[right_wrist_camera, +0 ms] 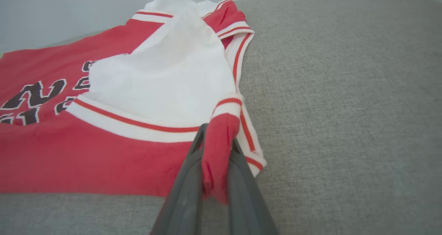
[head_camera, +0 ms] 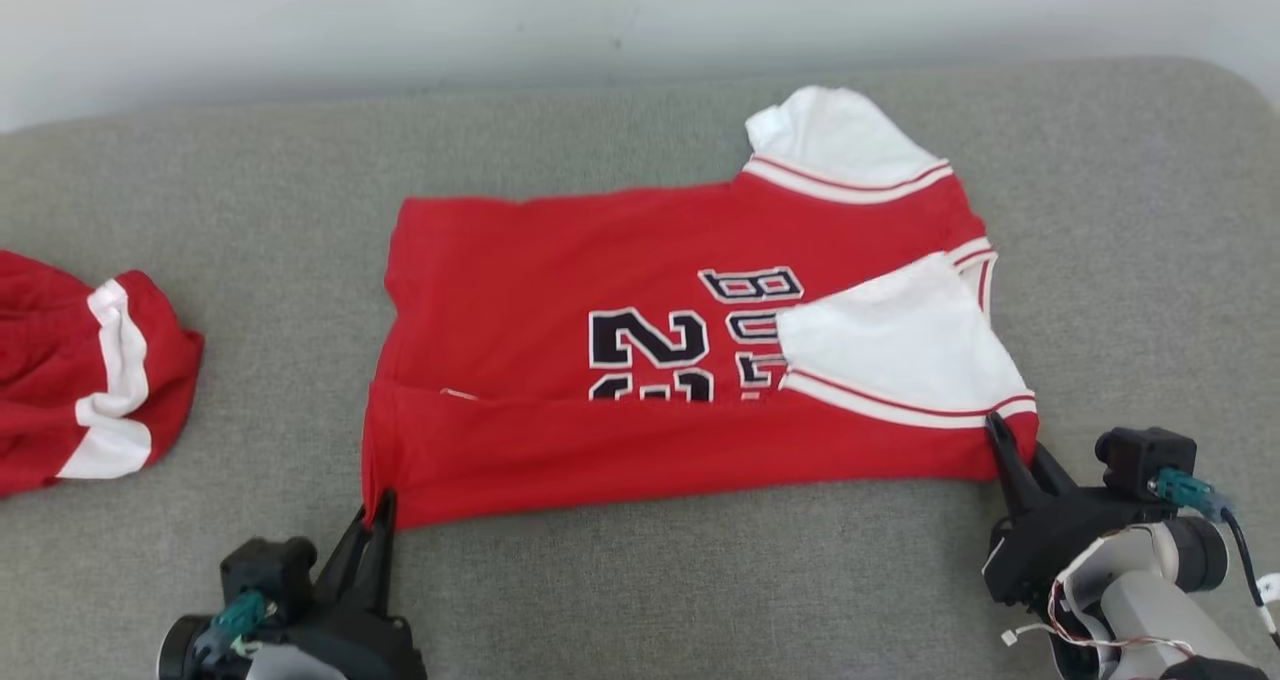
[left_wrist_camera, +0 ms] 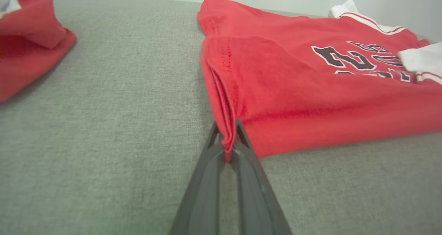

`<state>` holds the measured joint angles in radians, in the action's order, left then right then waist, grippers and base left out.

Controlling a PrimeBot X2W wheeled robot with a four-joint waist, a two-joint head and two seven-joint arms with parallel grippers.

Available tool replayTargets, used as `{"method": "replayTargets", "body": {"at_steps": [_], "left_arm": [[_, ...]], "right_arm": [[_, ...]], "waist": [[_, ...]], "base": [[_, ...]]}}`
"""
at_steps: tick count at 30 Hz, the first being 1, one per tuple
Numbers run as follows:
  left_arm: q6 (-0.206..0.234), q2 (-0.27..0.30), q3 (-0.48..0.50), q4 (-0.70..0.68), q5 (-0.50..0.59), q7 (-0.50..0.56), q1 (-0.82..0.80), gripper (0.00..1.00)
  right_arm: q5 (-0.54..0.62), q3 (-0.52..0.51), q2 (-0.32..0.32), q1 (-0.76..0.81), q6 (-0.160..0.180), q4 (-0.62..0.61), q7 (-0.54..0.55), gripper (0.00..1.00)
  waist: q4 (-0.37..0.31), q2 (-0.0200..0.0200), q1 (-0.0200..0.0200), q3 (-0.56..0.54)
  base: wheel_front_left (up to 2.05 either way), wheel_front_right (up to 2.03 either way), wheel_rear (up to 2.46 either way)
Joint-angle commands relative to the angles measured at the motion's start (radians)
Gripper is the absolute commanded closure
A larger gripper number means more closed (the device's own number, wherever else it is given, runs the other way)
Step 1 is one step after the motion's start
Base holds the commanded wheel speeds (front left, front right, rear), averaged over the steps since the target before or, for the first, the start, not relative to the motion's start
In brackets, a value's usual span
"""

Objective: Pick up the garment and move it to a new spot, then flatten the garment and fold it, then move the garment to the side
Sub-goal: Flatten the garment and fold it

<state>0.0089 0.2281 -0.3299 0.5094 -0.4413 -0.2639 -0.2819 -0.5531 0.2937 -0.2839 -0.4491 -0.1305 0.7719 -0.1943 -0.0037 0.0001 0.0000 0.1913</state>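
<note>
1. Nearest, on the robot's left: the left gripper (head_camera: 383,508). Its two long dark fingers are pinched together on the near left corner of the red jersey (head_camera: 560,260), where stacked layers of the hem edge are nipped between the tips.
2. Equally near, on the robot's right: the right gripper (head_camera: 1000,435). Its fingers are closed on the jersey's near right corner, with a twist of red cloth bunched between them just below a striped cuff.
3. Grey upholstered surface (head_camera: 700,580). The jersey lies about mid-surface, spread flat, hem to the robot's left and shoulders to its right. Moving it and flattening it both appear done.
4. Near folded band (head_camera: 650,450). The near long side is turned over onto the body and covers the lower half of the black number print (head_camera: 650,345). The near white sleeve (head_camera: 890,340) lies inward across the lettering. A first lengthwise fold appears to be in place.
5. Far white sleeve (head_camera: 830,140). It juts past the far long edge, unfolded. Probably left to do: fold in the far side, complete the folding, then move the jersey aside.
6. Second red-and-white garment (head_camera: 90,380). It lies crumpled at the left margin, well apart from the jersey.
</note>
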Motion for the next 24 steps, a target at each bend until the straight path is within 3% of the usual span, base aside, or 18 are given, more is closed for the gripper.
{"method": "replayTargets", "body": {"at_steps": [1, 12, 18, 19, 20, 21, 22, 24], "left_arm": [[0.009, 0.003, 0.018, -0.022, 0.003, 0.0, 0.045, 1.0], [0.039, -0.011, 0.059, -0.158, 0.02, 0.0, 0.261, 1.0], [0.064, -0.018, 0.058, -0.202, 0.016, 0.0, 0.341, 1.0], [0.066, -0.018, 0.058, -0.204, 0.016, 0.0, 0.345, 1.0], [0.067, -0.018, 0.06, -0.207, 0.015, 0.0, 0.345, 0.9], [0.068, -0.018, 0.063, -0.212, 0.018, 0.0, 0.344, 0.4], [0.07, -0.019, 0.066, -0.219, 0.024, 0.0, 0.34, 0.05], [0.074, -0.024, 0.079, -0.237, 0.032, 0.0, 0.331, 0.0]], "right_arm": [[-0.017, -0.001, -0.015, 0.033, 0.0, -0.016, -0.011, 1.0], [-0.072, -0.056, -0.047, 0.283, 0.001, -0.193, 0.014, 1.0], [-0.048, -0.13, -0.01, 0.425, 0.001, -0.308, 0.064, 1.0], [-0.037, -0.142, -0.005, 0.438, 0.001, -0.322, 0.069, 0.92], [-0.028, -0.153, 0.004, 0.449, 0.001, -0.336, 0.076, 0.67], [-0.02, -0.165, 0.014, 0.456, 0.001, -0.351, 0.075, 0.15], [-0.009, -0.174, 0.022, 0.461, 0.001, -0.367, 0.078, 0.0], [0.018, -0.193, 0.035, 0.46, 0.001, -0.398, 0.08, 0.0]], "waist": [[-0.004, -0.0001, 0.0, -0.053], [0.011, -0.0001, 0.0, -0.115], [0.009, -0.0001, 0.0, -0.123], [0.009, -0.0001, 0.0, -0.124], [0.008, -0.0001, 0.0, -0.125], [0.006, -0.0001, 0.0, -0.127], [0.005, -0.0001, 0.0, -0.129], [0.0, -0.0001, 0.0, -0.132]], "base": [[0.0, 0.0, 0.0], [0.0, 0.0, 0.0], [0.0, 0.0, 0.0], [0.0, 0.0, 0.0], [0.0, 0.0, 0.0], [0.0, 0.0, 0.0], [0.0, 0.0, 0.0], [0.0, 0.0, 0.0]]}}
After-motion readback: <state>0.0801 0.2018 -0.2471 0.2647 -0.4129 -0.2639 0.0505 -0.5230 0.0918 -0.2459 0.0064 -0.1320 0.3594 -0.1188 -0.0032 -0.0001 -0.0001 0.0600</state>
